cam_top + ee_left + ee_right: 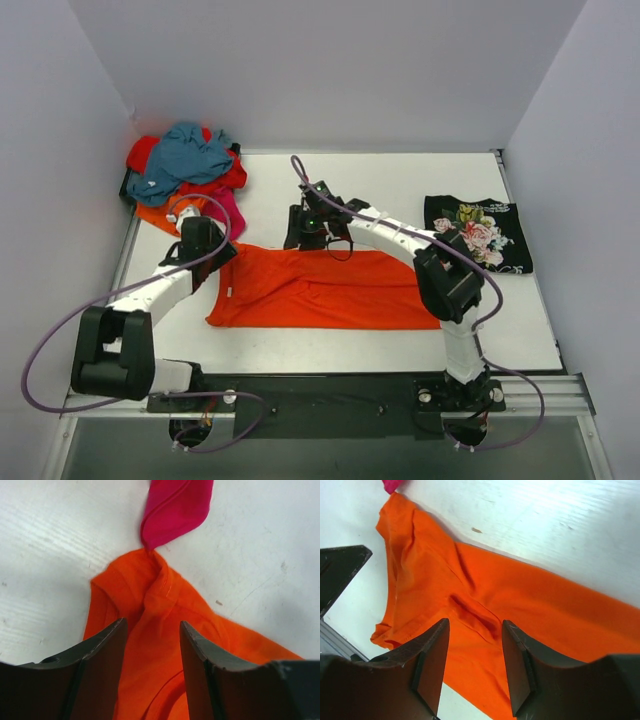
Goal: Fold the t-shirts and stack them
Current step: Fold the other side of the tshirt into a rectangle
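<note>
T-shirt (320, 290) in orange lies spread on the tabletop (400, 190), where I hold left pincer (152, 621) and right pincer (475, 621) parted over it, gripping nothing.

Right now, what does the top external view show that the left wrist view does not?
Only the top external view: the black floral shirt lying flat at the right, the heap of teal and red shirts at the back left, and the right gripper at the far edge of the orange shirt. Only the left wrist view: the left gripper open over bunched orange cloth, whose corner meets the tip of the magenta shirt. Both: the orange shirt, the magenta shirt and the white table.
</note>
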